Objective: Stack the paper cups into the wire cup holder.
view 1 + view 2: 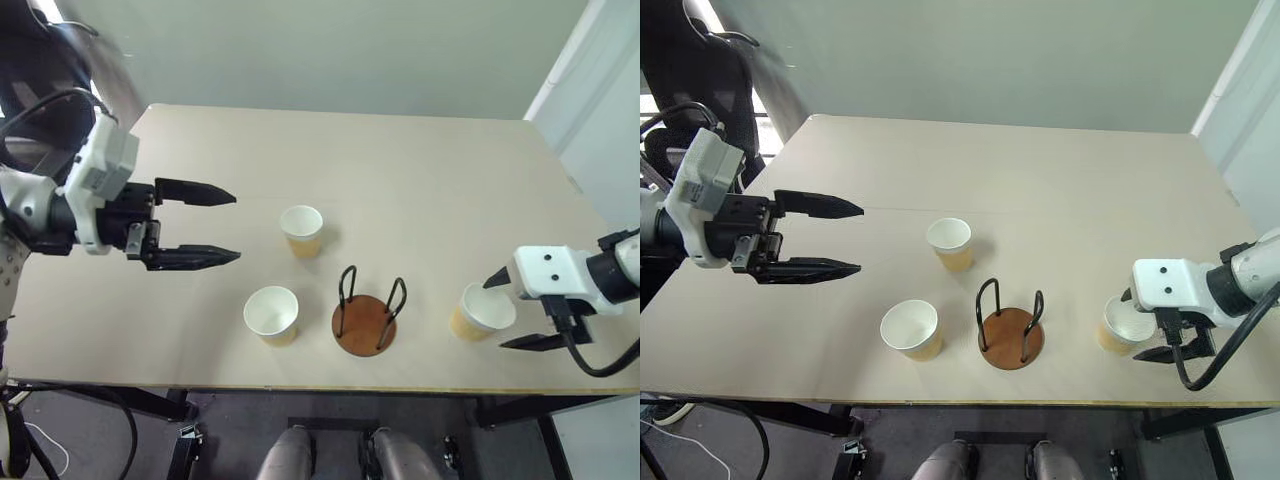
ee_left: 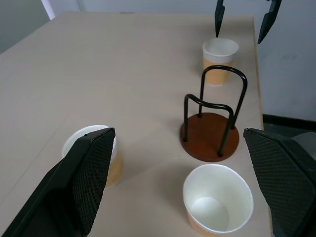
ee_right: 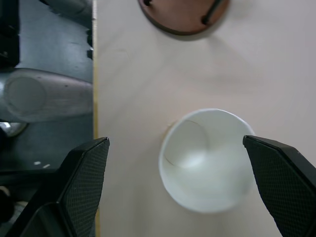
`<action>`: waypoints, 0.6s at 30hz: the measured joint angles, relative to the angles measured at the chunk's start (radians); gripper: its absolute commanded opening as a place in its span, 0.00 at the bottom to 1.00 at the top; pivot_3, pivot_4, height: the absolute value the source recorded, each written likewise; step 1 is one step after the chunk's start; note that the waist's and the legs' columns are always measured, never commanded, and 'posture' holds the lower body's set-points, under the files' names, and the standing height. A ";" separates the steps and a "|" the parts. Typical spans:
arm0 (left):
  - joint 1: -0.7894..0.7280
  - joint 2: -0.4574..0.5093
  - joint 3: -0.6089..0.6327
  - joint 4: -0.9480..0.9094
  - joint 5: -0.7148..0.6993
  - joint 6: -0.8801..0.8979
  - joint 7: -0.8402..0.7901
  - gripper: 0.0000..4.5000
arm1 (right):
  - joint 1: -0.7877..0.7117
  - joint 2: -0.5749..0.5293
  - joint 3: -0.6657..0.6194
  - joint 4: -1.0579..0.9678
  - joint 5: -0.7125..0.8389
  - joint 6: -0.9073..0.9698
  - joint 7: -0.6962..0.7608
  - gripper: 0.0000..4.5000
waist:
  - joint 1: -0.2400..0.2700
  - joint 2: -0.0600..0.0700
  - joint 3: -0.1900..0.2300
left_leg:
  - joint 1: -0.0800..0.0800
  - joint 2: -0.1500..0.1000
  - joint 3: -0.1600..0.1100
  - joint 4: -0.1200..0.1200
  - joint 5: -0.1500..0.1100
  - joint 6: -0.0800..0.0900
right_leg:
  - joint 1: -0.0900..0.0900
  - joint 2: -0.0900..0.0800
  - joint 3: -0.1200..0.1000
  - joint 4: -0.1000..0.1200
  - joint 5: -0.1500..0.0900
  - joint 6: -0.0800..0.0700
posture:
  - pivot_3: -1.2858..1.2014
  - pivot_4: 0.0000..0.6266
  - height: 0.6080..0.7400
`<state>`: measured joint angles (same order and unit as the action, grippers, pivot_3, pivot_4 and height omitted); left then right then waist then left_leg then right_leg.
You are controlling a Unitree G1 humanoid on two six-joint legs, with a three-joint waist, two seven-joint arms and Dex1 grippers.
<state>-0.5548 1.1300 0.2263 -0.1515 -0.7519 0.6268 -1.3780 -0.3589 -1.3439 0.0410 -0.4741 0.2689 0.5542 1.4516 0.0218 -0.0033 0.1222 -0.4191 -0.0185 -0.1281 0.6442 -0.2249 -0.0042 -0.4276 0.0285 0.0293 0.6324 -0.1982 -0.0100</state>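
Three paper cups stand upright on the table: one (image 1: 301,231) in the middle, one (image 1: 271,315) nearer the front, one (image 1: 482,312) at the right. The wire cup holder (image 1: 364,322) stands between the front cup and the right one, with nothing inside its black loops. My right gripper (image 1: 495,314) points down, open, above the right cup (image 3: 207,160), which rests on the table. My left gripper (image 1: 236,228) hovers open above the table's left side, pointing toward the middle cup, with nothing between its fingers.
The beige table (image 1: 400,160) has its front edge (image 3: 95,148) close to the right cup and the holder. A wall lies beyond the far edge. A dark chair (image 1: 710,60) stands off the table's far left corner.
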 measured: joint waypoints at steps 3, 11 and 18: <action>0.063 -0.011 0.016 -0.081 -0.035 0.021 0.011 1.00 | 0.008 0.015 0.030 0.000 -0.004 -0.002 -0.012 0.99 | -0.001 0.001 0.000 | 0.000 0.000 0.001 0.003 -0.002 0.002 | 0.002 0.000 0.000 -0.003 0.001 0.002 | 0.52 0.24 1.00; 0.140 -0.045 0.041 -0.165 -0.053 0.030 0.059 1.00 | 0.016 0.047 0.106 0.052 -0.071 -0.029 -0.041 0.99 | 0.000 0.001 0.000 | 0.001 0.000 0.001 0.005 -0.002 0.003 | 0.004 0.000 0.000 -0.003 0.004 0.002 | 0.52 0.24 1.00; 0.140 -0.054 0.045 -0.180 -0.054 0.013 0.076 1.00 | -0.005 0.096 0.173 0.117 -0.131 -0.060 -0.056 0.62 | -0.001 0.001 0.000 | 0.002 0.000 0.001 0.005 -0.001 0.004 | 0.004 0.000 0.000 -0.003 0.007 0.000 | 0.52 0.24 1.00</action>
<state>-0.4152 1.0761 0.2710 -0.3316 -0.8056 0.6398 -1.3024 -0.3639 -1.2482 0.2139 -0.3573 0.1375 0.4944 1.3958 0.0208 -0.0026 0.1227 -0.4169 -0.0182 -0.1272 0.6490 -0.2257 -0.0007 -0.4237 0.0285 0.0293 0.6292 -0.1914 -0.0099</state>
